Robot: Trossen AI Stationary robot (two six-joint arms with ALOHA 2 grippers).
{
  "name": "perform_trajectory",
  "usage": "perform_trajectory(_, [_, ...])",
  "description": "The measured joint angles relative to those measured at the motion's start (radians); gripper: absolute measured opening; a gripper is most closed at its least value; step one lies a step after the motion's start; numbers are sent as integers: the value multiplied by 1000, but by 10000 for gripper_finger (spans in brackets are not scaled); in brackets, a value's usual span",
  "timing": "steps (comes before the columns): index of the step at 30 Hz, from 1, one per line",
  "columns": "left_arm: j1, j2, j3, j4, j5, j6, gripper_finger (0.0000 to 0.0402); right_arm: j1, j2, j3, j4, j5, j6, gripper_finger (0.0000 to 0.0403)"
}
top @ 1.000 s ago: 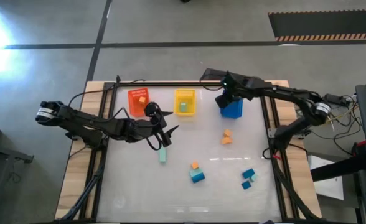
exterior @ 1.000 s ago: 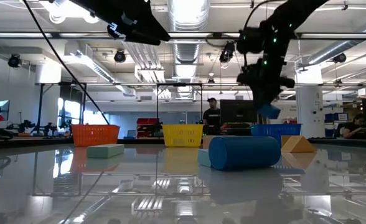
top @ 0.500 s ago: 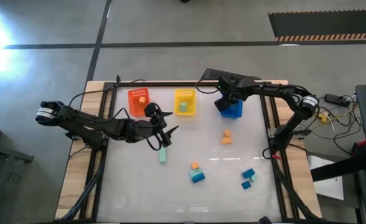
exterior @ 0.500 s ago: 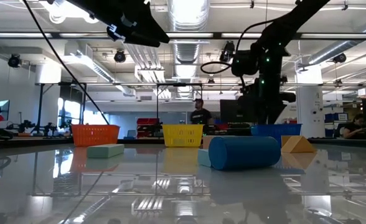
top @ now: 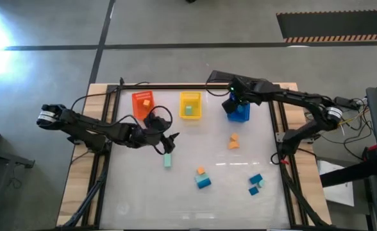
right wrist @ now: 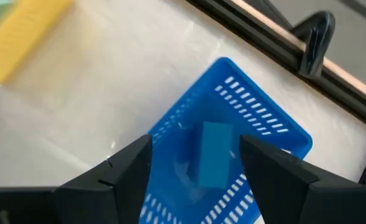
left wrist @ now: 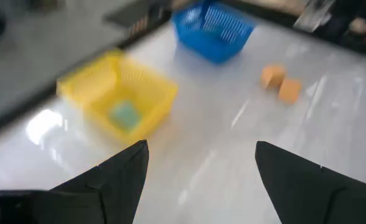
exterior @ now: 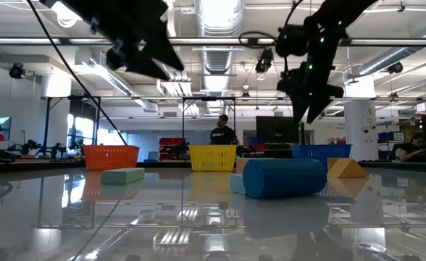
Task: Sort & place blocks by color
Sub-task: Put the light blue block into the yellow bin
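My left gripper hangs open above the table, just on the far side of a pale teal bar lying flat. In its wrist view the open fingers frame bare table, with the yellow bin and a teal block inside it beyond them to the upper left. My right gripper is open above the blue bin. Between its fingers a blue block lies on the bin's floor. Two orange blocks, a group of an orange, a teal and a blue block and a blue and teal group rest on the table.
The orange bin stands at the far edge and holds an orange block. The three bins sit in a row along the far edge. In the low view a blue block lies close to the camera. A person stands in the room behind.
My right gripper, carrying a blue block, went down into the blue bin, let go of it and rose again; the block now lies in the bin. My left gripper dipped slightly toward the teal bar, staying open.
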Motion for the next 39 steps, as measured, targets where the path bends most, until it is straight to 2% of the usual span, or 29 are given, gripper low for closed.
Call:
perform_trajectory(4, [0, 3, 5, -141, 62, -221, 279, 84, -90, -19, 12, 24, 18, 216])
perform_trajectory(9, [0, 60, 12, -220, 205, -390, 279, 218, -178, -46, 37, 156, 52, 209])
perform_trajectory(14, [-16, 202, 107, -430, 338, -563, 278, 340, -243, -101, 121, 230, 53, 207])
perform_trajectory(18, [-38, 339, 220, -651, 353, -712, 274, 412, -271, -147, 201, 239, 53, 207])
perform_trajectory(23, [-47, 475, 322, -653, 350, -746, 274, 469, -274, -181, 240, 261, 52, 207])
perform_trajectory(26, [-47, 516, 367, -678, 349, -750, 274, 489, -271, -194, 241, 289, 53, 207])
perform_trajectory(39, [-49, 575, 363, -664, 366, -851, 273, 504, -272, -225, 241, 291, 46, 207])
